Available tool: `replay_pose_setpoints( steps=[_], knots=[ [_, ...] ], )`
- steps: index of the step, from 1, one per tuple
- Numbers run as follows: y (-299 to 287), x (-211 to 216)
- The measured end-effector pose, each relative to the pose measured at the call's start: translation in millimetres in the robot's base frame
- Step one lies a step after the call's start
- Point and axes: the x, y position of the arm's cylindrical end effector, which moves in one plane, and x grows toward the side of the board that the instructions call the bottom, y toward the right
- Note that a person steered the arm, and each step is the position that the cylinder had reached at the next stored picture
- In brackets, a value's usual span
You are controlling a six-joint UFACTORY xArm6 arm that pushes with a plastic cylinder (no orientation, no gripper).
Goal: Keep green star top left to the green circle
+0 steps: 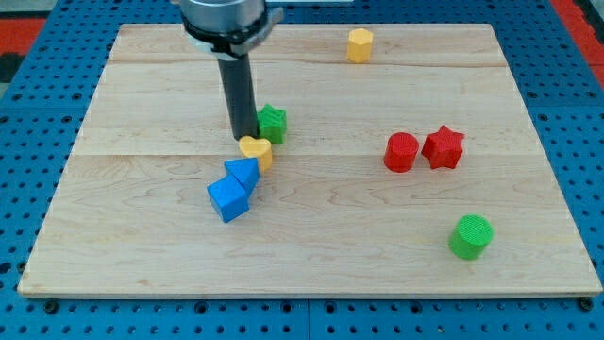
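The green star (273, 123) lies near the board's middle, a little left of centre. The green circle (471, 235) stands far off at the view's lower right. My tip (243, 138) is down on the board right at the star's left side, touching or nearly touching it. A yellow heart-like block (256, 150) sits just below the tip and the star.
A blue triangle-like block (243, 173) and a blue cube (229, 198) lie below the yellow block in a chain. A red cylinder (401, 152) and red star (444, 147) sit at the right. A yellow hexagon (360, 44) is at the top. The wooden board (142, 236) edges lie all around.
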Motion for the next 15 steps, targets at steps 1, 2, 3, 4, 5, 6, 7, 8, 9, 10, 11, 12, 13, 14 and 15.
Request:
replay_pose_setpoints(
  steps=[1, 2, 3, 4, 5, 6, 7, 8, 9, 10, 11, 12, 13, 14, 15],
  knots=[
    [-0.1, -32.5],
    [-66.3, -45.9],
    [-40.9, -68.4],
    [-9.6, -68.8],
    [18.2, -67.8],
    [18.2, -40.6],
    [22.0, -21.4],
    [29.3, 0.8],
    [43.2, 8.8],
    [31.3, -20.9],
    [55.0, -27.5],
    [86.4, -10.2],
    [77.3, 12.4],
    [39.9, 24.7],
    [73.9, 33.8]
  ],
)
